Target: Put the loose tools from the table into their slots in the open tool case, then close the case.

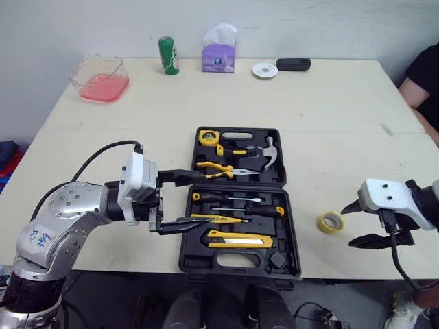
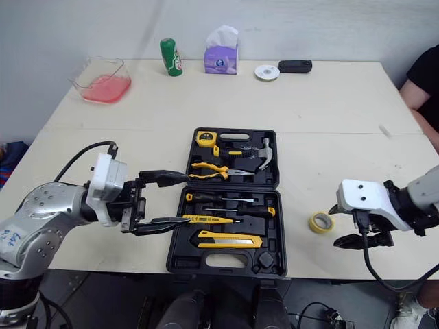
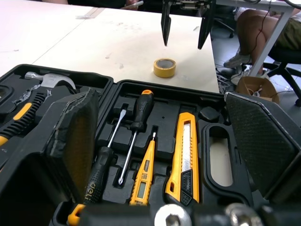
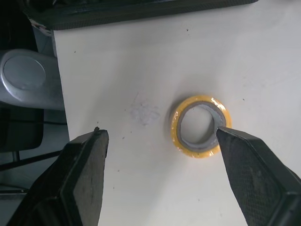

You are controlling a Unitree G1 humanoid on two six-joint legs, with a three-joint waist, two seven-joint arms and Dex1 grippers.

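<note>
Nearest to us, the right gripper (image 1: 353,224) is hovering low over the table (image 1: 309,103) with its two fingers spread wide and nothing between them. The yellow tape roll (image 1: 330,222) is lying flat, hole upward, just beside it on the side toward the tool case (image 1: 293,236). A ring has no long axis to line up with. In the right wrist view the roll is sitting off-centre, close under one finger, so we are judging that the gripper needs to shift sideways before closing. This arm is clearly the nearer one.

Across the case, the left gripper (image 1: 204,200) is hanging wide and empty over the case's left edge, hiding part of it.

In the case the utility knife (image 1: 236,238) and screwdrivers (image 1: 264,212) are resting in the front half, the hammer (image 1: 269,152) in the far half. We are not making out which recess suits the roll.

Farthest away, a green bottle (image 1: 168,55) and tissue box (image 1: 219,58) are standing.
</note>
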